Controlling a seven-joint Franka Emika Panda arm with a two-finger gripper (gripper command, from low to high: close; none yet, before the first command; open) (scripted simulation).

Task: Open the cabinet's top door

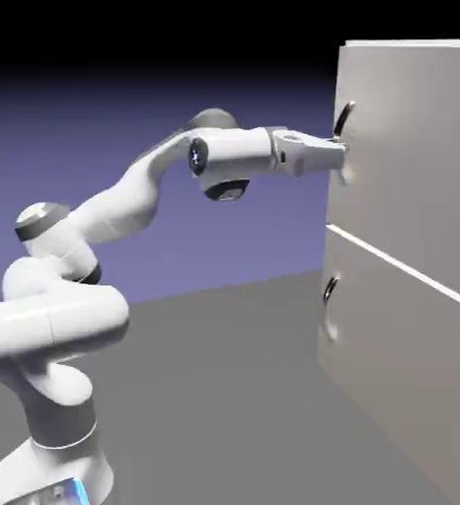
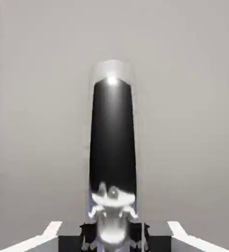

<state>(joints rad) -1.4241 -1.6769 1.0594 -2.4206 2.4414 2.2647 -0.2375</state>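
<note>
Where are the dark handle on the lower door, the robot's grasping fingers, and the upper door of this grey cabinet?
lower handle (image 1: 331, 289), exterior view: its dark curved bar
fingers (image 2: 114, 240), hand view: midway between the tips
upper door (image 1: 412, 158), exterior view: its flat front

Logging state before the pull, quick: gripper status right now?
Gripper: closed on the slim curved dark metal handle of the upper light grey door, fingers on either side of its lower end.
</note>
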